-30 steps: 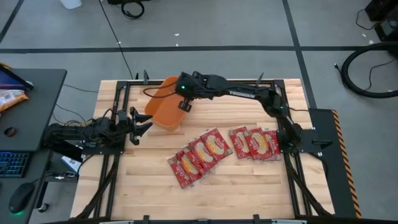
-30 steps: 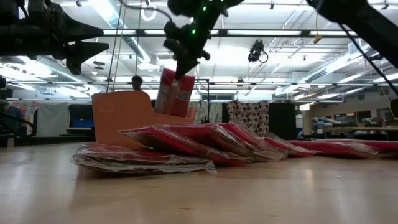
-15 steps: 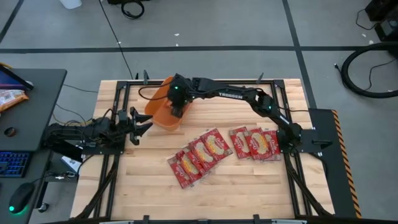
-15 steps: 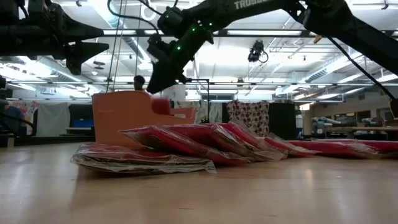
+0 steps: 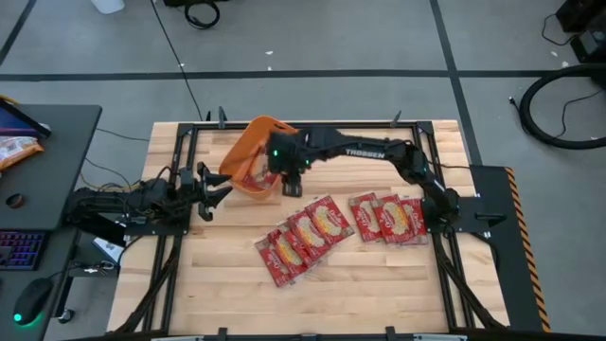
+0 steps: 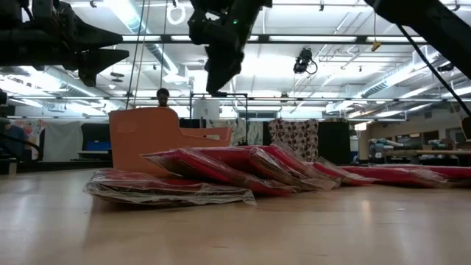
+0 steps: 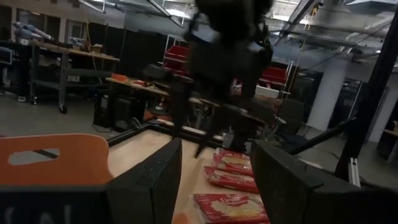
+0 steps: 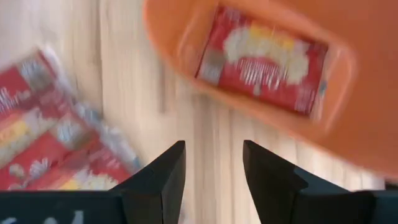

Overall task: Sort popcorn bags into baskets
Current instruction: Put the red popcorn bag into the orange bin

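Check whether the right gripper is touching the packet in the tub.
Apart. The right wrist view shows the right gripper open and empty, with bare table between it and the packet in the tub.

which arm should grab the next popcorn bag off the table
Right, probably. The right gripper is open and empty beside the tub, close to the popcorn bags. The left gripper waits at the table's left side.
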Tool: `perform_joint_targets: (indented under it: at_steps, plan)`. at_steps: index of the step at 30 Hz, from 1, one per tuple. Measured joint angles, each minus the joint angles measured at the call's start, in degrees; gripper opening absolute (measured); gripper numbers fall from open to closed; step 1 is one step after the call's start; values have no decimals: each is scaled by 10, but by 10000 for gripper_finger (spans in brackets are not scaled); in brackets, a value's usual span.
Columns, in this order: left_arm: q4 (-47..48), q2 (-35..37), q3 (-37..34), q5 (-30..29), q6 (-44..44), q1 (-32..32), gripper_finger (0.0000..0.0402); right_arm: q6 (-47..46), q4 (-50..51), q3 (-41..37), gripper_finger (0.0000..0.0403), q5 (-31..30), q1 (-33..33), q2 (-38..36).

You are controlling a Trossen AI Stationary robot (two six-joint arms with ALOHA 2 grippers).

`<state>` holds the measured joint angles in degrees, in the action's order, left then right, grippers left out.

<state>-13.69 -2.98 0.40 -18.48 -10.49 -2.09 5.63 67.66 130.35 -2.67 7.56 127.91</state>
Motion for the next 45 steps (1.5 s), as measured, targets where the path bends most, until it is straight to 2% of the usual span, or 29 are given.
perform_joint_targets:
  at_steps: [3, 7, 12, 16, 20, 24, 30, 36, 45]
  plan:
    - [0, 0, 0, -3, 14, 0, 194, -23, 7, -24, 164, -33, -35, -2]
    - [-1, 0, 0, -40, 35, 0, 194, -53, 13, -54, 164, -70, -86, -1]
    - [-2, 0, 0, -83, 71, 0, 194, -106, -30, -95, 164, -80, -141, -1]
    - [-2, 0, 0, -103, 79, 0, 194, -167, -39, -118, 166, -102, -174, 0]
    - [-18, 0, 0, -129, 83, 0, 194, -230, -47, -147, 167, -155, -203, -1]
    - [-34, 0, 0, -133, 84, 0, 194, -286, -75, -182, 167, -183, -231, -1]
    - [-34, 0, 0, -133, 75, 0, 194, -348, -118, -227, 179, -198, -249, -1]
    - [-34, 0, 0, -133, 66, 0, 194, -355, -135, -256, 194, -223, -252, -1]
    - [-34, 0, 0, -133, 67, 0, 194, -366, -221, -308, 194, -202, -250, -1]
